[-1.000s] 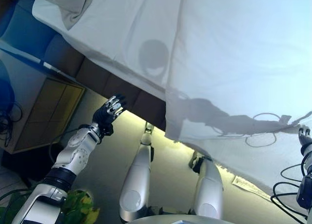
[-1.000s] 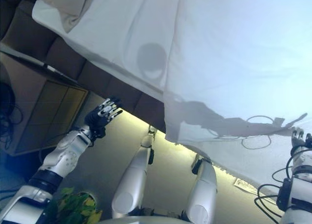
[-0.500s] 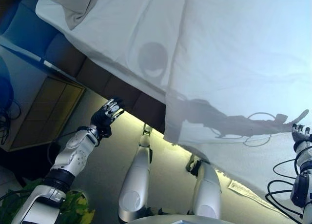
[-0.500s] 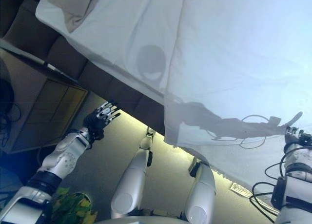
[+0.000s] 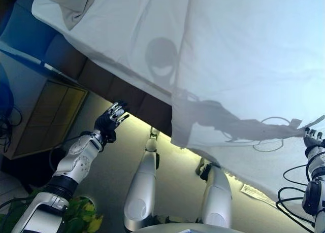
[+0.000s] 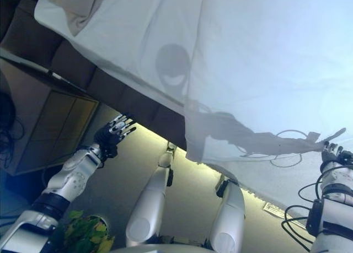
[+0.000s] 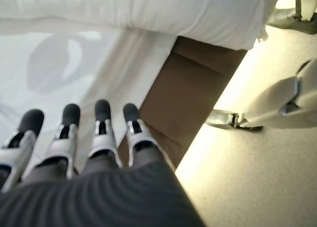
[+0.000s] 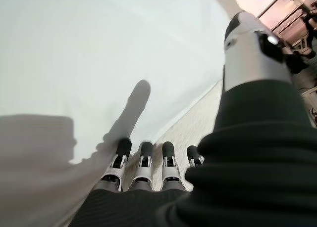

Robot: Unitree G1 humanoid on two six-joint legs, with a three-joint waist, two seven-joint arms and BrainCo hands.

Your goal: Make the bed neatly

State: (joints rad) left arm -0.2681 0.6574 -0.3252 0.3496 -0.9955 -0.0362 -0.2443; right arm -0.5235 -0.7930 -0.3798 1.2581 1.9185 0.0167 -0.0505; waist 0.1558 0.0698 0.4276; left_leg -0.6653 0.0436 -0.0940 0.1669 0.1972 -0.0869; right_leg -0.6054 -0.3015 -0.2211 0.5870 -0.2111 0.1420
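So the bed (image 5: pixel 127 93) is the thing to orient by here: the white duvet (image 5: pixel 244 65) covers most of it and spills over the near side, with its hanging corner dropping past the dark brown bed frame, while a pillow (image 5: pixel 68 2) sits at the far head end. Both hands are off the fabric as far as I can see. The left hand (image 5: pixel 112 117) is held up just short of the frame, below the sheet edge, fingers straight and spread, holding nothing; my guess is it's lined up to reach for the overhanging edge and pull it straight. The right hand (image 6: pixel 332 152) is near the duvet's lower edge toward the foot end, fingers also extended and empty, probably for the same reason on that side. The wrist views help: the left one shows the fingers (image 7: pixel 102 122) pointing right at the seam where sheet meets frame, plus the folded duvet hem above, which the head views make hard to read. The right wrist view shows its fingers (image 8: pixel 144 160) over the textured, hanging side of the bedding with the duvet just beyond, so there's a gap and no contact. There's a wooden nightstand (image 5: pixel 43 116) off the head end of the bed
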